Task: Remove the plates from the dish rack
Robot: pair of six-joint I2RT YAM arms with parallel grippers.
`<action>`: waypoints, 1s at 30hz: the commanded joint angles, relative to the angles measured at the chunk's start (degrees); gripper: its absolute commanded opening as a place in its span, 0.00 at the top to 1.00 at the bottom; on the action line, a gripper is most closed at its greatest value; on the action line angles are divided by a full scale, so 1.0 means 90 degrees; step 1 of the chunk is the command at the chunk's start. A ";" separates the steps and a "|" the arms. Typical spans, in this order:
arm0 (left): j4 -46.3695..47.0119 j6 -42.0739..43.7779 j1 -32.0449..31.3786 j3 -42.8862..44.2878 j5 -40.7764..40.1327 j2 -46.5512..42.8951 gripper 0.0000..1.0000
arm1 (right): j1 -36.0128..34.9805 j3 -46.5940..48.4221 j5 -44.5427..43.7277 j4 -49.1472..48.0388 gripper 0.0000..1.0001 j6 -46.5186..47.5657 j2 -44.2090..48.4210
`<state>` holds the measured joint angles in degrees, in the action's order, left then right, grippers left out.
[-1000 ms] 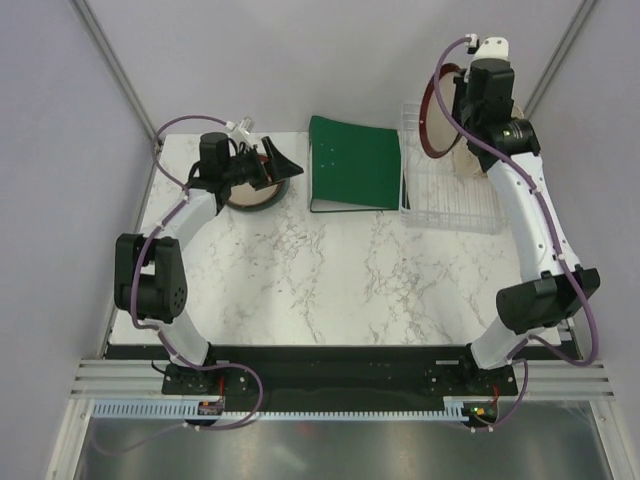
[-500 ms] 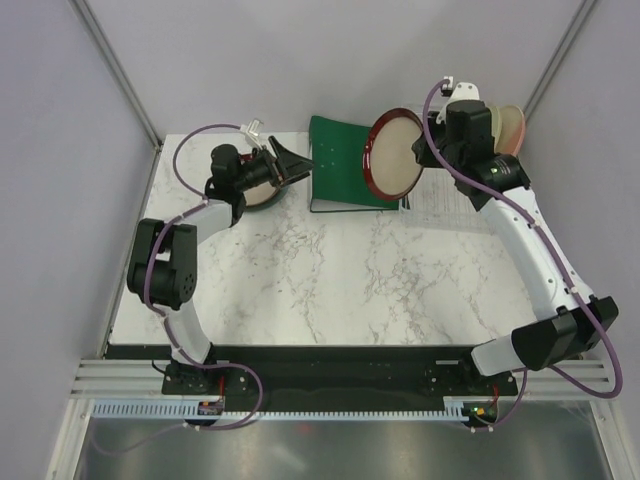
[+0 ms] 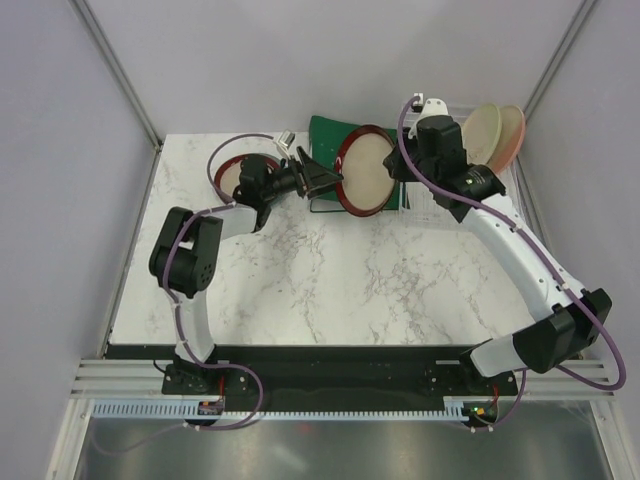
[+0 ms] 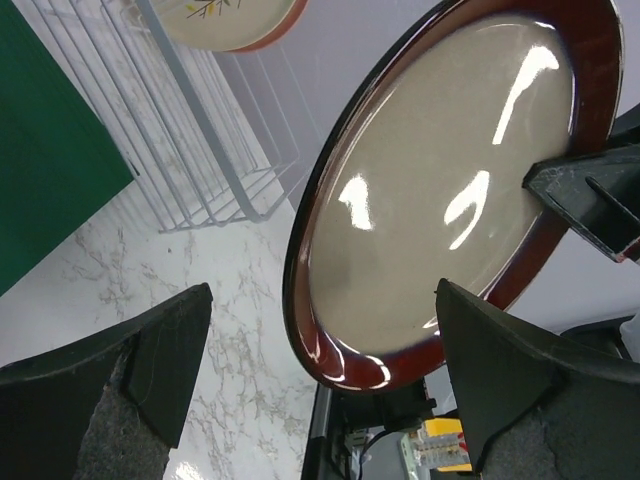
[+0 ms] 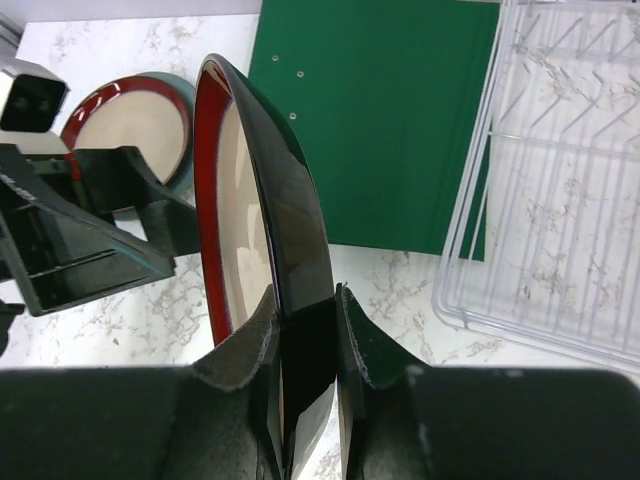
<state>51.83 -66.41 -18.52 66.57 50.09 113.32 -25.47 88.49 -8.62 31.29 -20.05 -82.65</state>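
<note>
Red-rimmed plate [image 3: 362, 183], glossy and likely breakable (slippery too), hung pinched by its rim in right gripper [image 5: 305, 305] jaws; left gripper [image 3: 320, 177] jaws gaped empty.

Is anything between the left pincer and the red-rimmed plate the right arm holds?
Nothing visible. The open left pincer faces the round dark-red-rimmed, beige-centred plate with only air between; the right pincer clamps its edge.
</note>
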 commanded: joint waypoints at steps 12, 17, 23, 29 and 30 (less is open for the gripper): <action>0.0823 -0.0472 -0.0305 0.0710 0.0119 0.0495 0.72 | -0.0285 -0.0398 0.0001 -0.1592 1.00 -0.0584 0.0473; 0.0336 -0.0026 -0.0305 0.0543 0.0138 0.0311 0.98 | -0.0285 -0.0408 0.0001 -0.1621 1.00 -0.0565 0.0414; -0.1408 0.1321 -0.0295 0.0514 0.0012 -0.0285 0.98 | -0.0285 -0.0282 0.0206 -0.1407 0.92 -0.0448 0.0102; -0.3229 0.2700 -0.0121 0.0641 -0.0515 -0.1232 0.98 | -0.0275 -0.0194 0.0021 -0.1260 0.31 -0.0282 -0.0289; -0.3404 0.2730 -0.0062 0.0641 -0.0536 -0.1301 0.98 | -0.0285 -0.0174 -0.0008 -0.1240 0.30 -0.0272 -0.0337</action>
<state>33.67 -55.86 -18.94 71.20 49.19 106.67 -25.93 83.29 -10.20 27.27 -24.60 -84.95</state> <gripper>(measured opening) 0.158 0.675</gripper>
